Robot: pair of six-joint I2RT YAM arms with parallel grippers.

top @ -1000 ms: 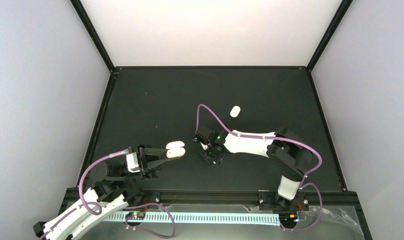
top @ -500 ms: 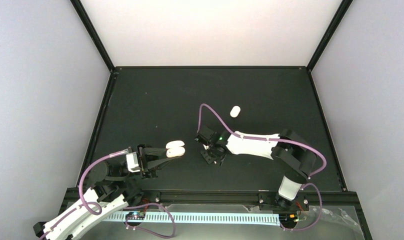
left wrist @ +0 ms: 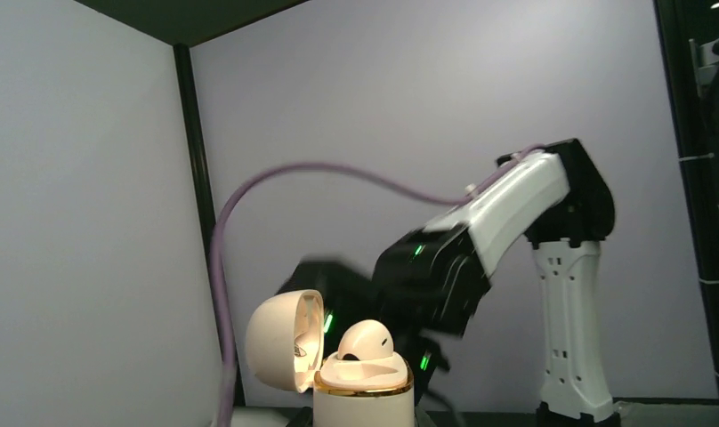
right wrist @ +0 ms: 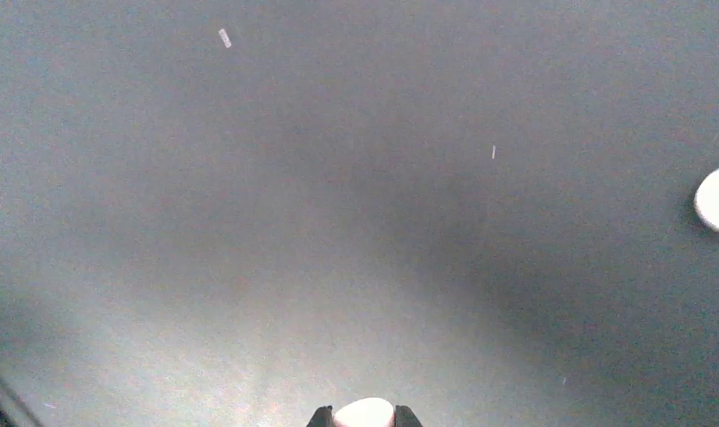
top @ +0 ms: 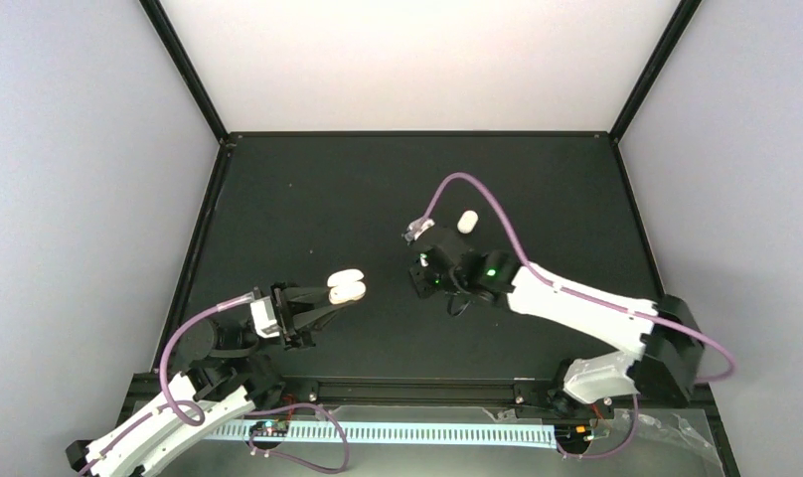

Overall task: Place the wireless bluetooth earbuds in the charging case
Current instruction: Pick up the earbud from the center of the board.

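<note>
My left pincer (top: 330, 296) grips the open case (left wrist: 363, 400), with one earbud (left wrist: 367, 341) seated. My right pincer (top: 424, 275) pinches a second earbud (right wrist: 365, 413). It is likely light and slippery, so hold its bulb gently.

Lab test booth: blank white walls (top: 80, 199), black-framed table (top: 328, 199).

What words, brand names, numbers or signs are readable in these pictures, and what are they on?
None can be read.
Cream-white hinged charging case: dark mark inside its open lid, too blurred to read.
Small circuit board at the bottom of the top view: any print too small to read.
</note>
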